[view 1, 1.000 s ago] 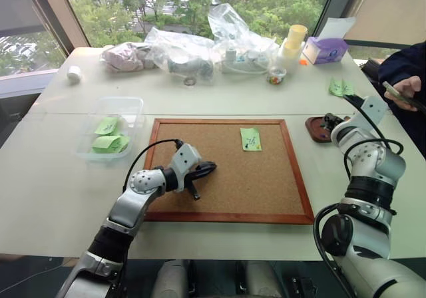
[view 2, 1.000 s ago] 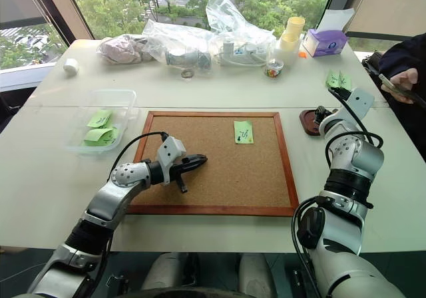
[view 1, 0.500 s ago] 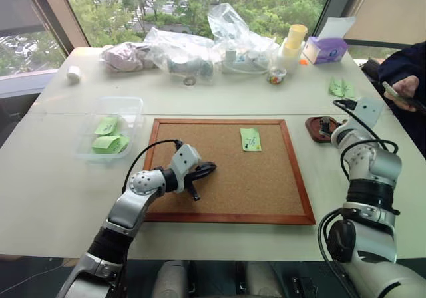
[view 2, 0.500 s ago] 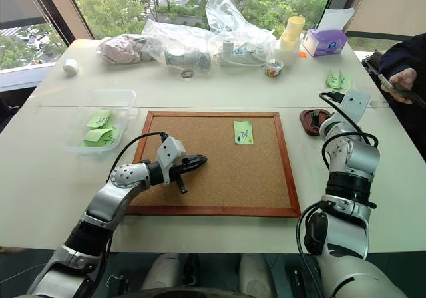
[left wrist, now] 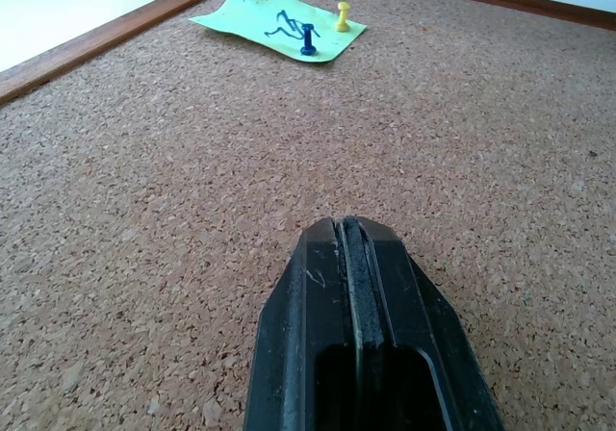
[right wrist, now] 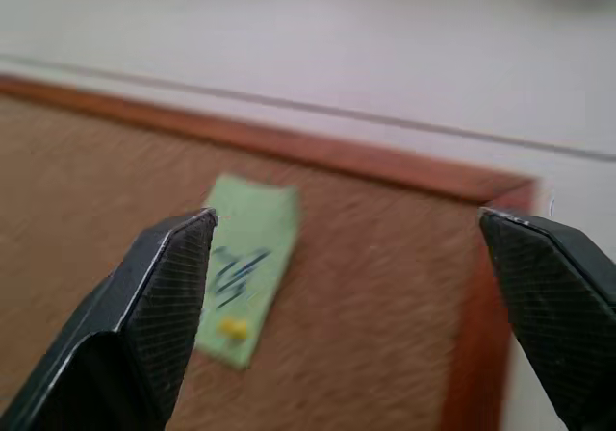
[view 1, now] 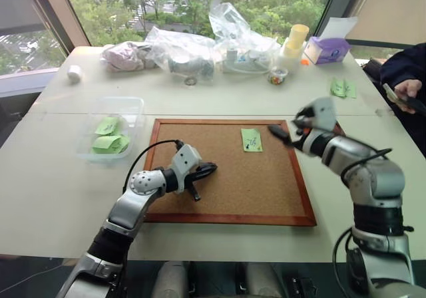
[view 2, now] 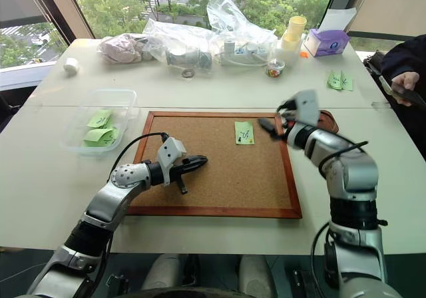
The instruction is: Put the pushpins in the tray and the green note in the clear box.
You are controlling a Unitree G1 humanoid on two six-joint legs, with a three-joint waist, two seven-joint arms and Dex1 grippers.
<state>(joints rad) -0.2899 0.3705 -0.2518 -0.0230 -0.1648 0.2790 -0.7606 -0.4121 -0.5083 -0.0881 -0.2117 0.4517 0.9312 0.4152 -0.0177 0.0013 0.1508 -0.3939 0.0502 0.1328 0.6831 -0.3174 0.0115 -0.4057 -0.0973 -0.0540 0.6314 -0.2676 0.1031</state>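
Observation:
The green note (view 1: 251, 139) lies on the corkboard (view 1: 226, 191), held by a blue pushpin (left wrist: 307, 41) and a yellow pushpin (left wrist: 342, 17). My right gripper (view 1: 287, 125) hovers open over the board's right edge, just right of the note, with nothing between its fingers; its wrist view has the note (right wrist: 250, 258) ahead. My left gripper (view 1: 203, 171) rests shut and empty on the cork at the board's left. The tray (view 2: 328, 121) peeks out behind my right hand. The clear box (view 1: 130, 102) stands left of the board with green notes inside.
Clear plastic bags (view 1: 200, 48), a small cup of coloured bits (view 1: 276, 77), yellow cups (view 1: 295, 38) and a purple tissue box (view 1: 326, 48) line the far side. More green notes (view 1: 341, 87) lie at the far right. A person's hand with a phone (view 1: 406, 93) shows at the right edge.
My right arm has swung left from above the tray to the corkboard's right edge near the note, gripper still open. The left arm has not moved.

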